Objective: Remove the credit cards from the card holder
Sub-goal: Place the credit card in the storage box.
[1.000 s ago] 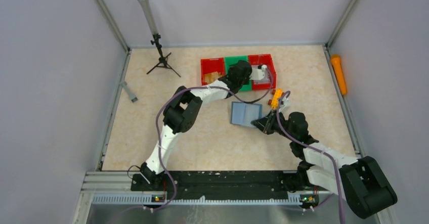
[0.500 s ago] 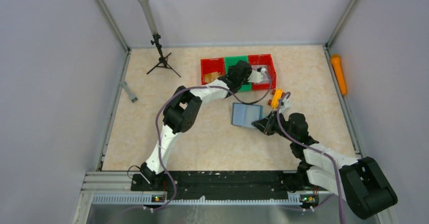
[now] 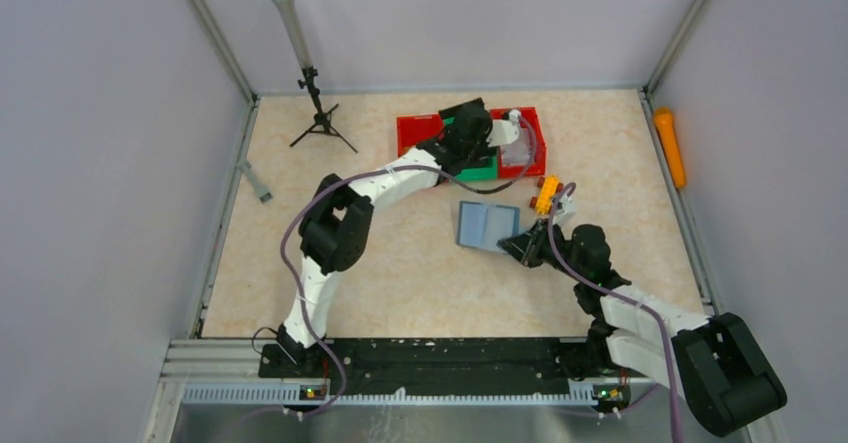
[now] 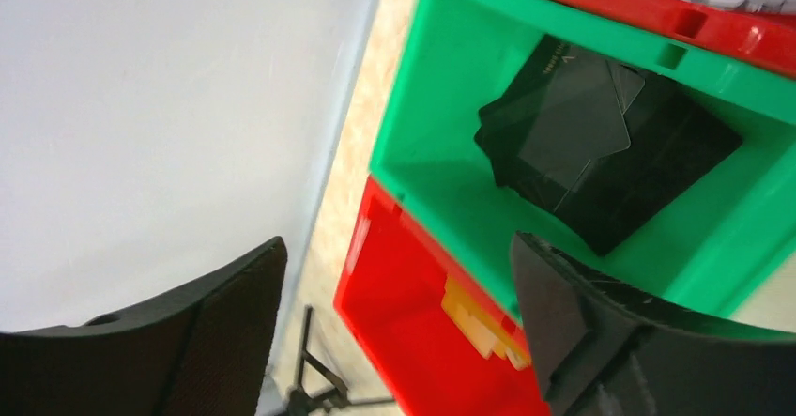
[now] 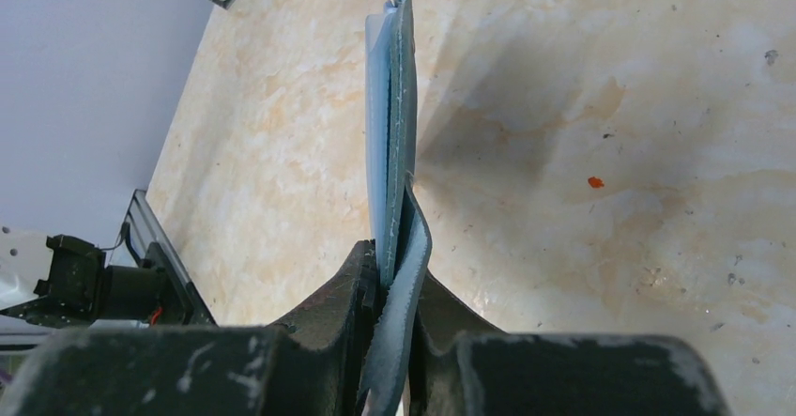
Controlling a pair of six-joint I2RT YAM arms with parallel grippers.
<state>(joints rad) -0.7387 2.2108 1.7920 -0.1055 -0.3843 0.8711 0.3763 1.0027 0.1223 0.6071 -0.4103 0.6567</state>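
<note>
**Card holder pinched at one edge by the right arm; left arm open over the bins**

Card holder [image 3: 486, 225] sits open near the middle of the table [image 3: 400, 273], its two blue-grey panels facing up in the top view, just on the near side of the row of bins. The right gripper [image 3: 522, 243] is clamped on its right edge. From the right wrist, the holder [image 5: 390, 125] appears edge-on, squeezed between the narrow fingers [image 5: 347, 289], with a soft flap curling down between them.

The left gripper [image 3: 497, 135] hangs over the bins with its jaws wide apart and nothing between them. Its wrist view looks down past both fingers [image 4: 225, 331] into the green bin [image 4: 441, 181], where a loose stack of black cards [image 4: 601, 144] lies on the floor. Touching it is a red bin [image 4: 385, 275] holding some pale yellow pieces [image 4: 479, 327]. Another red bin [image 3: 535, 138] stands on the green one's other side.
</note>
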